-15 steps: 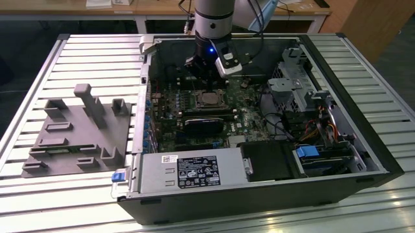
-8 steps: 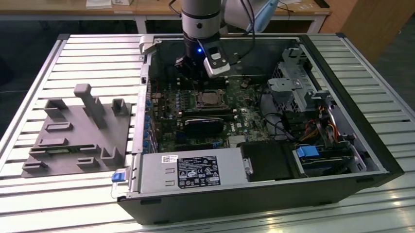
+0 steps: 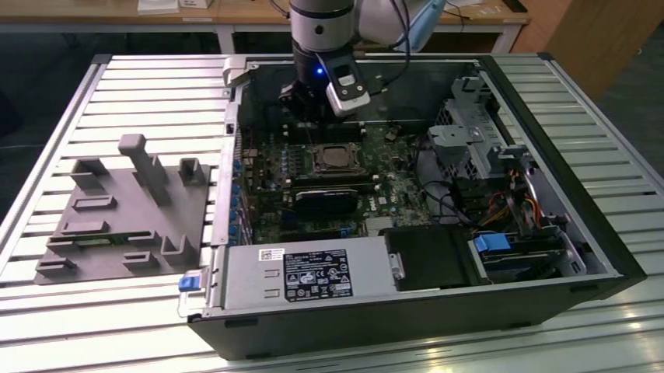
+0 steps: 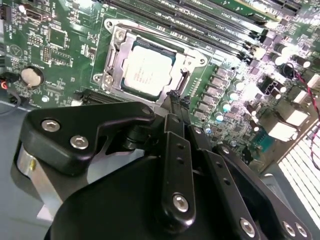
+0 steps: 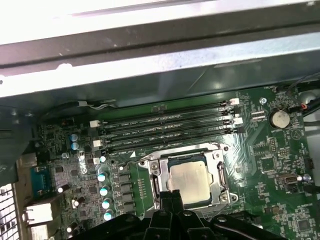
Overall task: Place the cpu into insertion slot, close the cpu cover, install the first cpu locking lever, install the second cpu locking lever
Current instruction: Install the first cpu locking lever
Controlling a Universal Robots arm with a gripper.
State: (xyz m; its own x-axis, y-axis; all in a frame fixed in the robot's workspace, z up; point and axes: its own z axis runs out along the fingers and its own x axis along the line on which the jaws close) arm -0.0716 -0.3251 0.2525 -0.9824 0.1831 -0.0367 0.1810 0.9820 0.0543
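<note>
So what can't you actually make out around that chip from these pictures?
- In both wrist views the tool hides the edge of the cpu cover nearest it.
- In the exterior view the cpu is too small to show whether that cover is locked down.
- Print on the cpu is too small to read.

A grey fixture plate (image 3: 124, 217) with upright blocks lies on the slatted metal table (image 3: 62, 326) at the exterior view's left, just beside the open black computer case (image 3: 415, 322). Inside it, a grey power-supply box (image 3: 301, 276) sits at lower centre, a blue latch (image 3: 189, 282) at its left end.
</note>
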